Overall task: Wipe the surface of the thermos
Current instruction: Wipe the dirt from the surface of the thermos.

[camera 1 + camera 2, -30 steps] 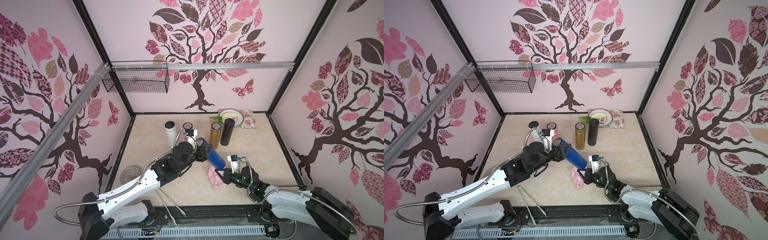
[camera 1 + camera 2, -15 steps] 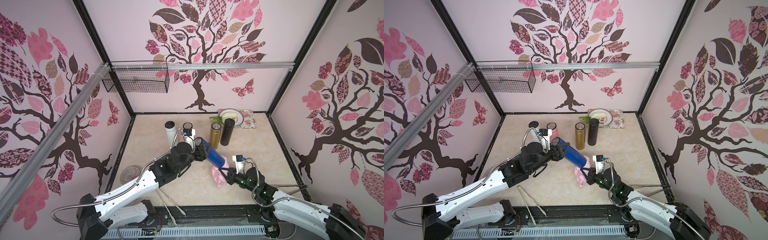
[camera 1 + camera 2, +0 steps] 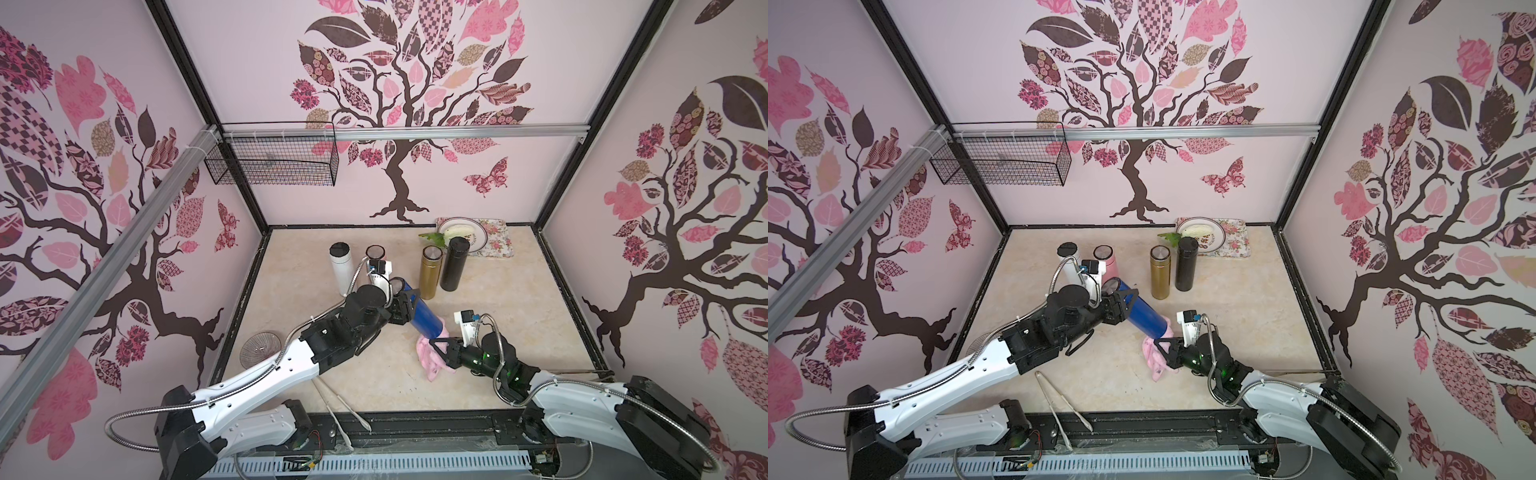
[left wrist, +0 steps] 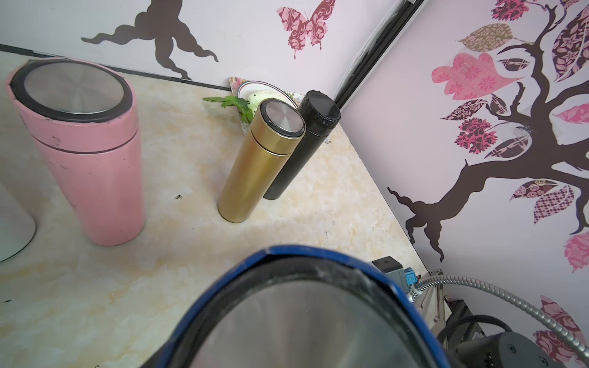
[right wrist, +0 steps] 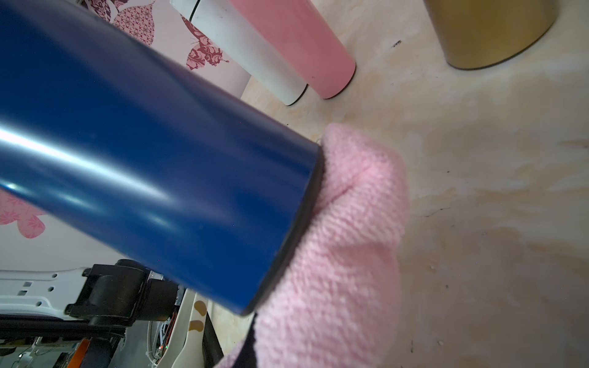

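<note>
A blue thermos [image 3: 426, 320] [image 3: 1144, 318] hangs tilted above the table, steel lid end up and base pointing down to the right. My left gripper [image 3: 405, 305] [image 3: 1123, 305] is shut on its upper part. Its lid [image 4: 302, 318] fills the bottom centre of the left wrist view and hides the fingers there. My right gripper [image 3: 436, 351] [image 3: 1163, 349] is shut on a pink cloth [image 3: 432, 359] [image 3: 1154, 361]. The bunched cloth [image 5: 350, 239] presses against the base rim of the thermos [image 5: 143, 159].
Standing behind are a white thermos [image 3: 340, 268], a pink thermos [image 3: 375, 253], a gold thermos [image 3: 430, 272] and a black thermos [image 3: 454, 264]. A plate [image 3: 478, 232] on a floral mat sits at the back right. A glass dish [image 3: 261, 349] and tongs [image 3: 345, 409] lie near the front.
My right gripper with the cloth shifted a little to the right at the thermos's base, then came back left. The thermos's lower end has dipped slightly; the left arm has barely moved.
</note>
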You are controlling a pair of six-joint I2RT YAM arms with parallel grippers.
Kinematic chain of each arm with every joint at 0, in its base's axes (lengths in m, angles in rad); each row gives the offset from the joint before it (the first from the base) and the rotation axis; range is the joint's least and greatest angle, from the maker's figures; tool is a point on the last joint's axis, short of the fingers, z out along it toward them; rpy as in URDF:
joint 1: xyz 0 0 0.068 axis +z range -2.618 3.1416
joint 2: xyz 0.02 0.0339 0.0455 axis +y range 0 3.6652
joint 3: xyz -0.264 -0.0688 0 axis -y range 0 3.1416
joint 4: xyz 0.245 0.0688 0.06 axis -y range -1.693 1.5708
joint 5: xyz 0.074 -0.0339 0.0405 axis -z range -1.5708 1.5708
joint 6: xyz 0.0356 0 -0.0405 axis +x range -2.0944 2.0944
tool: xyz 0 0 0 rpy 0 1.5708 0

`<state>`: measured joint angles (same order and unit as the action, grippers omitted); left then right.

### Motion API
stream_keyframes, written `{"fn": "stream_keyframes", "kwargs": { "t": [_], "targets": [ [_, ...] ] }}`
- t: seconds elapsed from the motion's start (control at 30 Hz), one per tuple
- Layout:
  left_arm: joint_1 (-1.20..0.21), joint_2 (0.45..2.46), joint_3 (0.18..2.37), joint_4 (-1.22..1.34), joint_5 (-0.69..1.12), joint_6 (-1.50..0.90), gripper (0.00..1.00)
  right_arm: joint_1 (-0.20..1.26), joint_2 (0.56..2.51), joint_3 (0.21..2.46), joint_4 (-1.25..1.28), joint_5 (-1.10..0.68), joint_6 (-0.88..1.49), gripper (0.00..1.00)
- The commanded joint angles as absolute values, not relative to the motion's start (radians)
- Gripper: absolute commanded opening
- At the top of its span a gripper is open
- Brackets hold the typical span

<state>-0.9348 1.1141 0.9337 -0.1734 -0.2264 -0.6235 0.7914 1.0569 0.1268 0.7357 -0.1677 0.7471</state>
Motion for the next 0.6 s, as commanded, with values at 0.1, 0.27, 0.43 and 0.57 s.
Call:
{"fn": "stream_keyframes", "kwargs": {
  "t": [0.1,0.27,0.43,0.57],
  "targets": [
    [-0.940,1.113,0.966,-0.182,-0.243,-0.603,0.00,0.799,0.946,0.195,0.758,-0.156,0.684,0.00],
    [-0.940,1.144,0.951,-0.186,-0.258,-0.598,0.00,0.802,0.822,0.252,0.694,-0.172,0.649,0.00],
    [-0.940,1.132,0.926,-0.198,-0.289,-0.598,0.00,0.801,0.674,0.330,0.486,-0.073,0.569,0.00],
    [-0.940,1.124,0.926,-0.208,-0.293,-0.600,0.00,0.801,0.600,0.334,0.447,-0.018,0.558,0.00]
  ]
}}
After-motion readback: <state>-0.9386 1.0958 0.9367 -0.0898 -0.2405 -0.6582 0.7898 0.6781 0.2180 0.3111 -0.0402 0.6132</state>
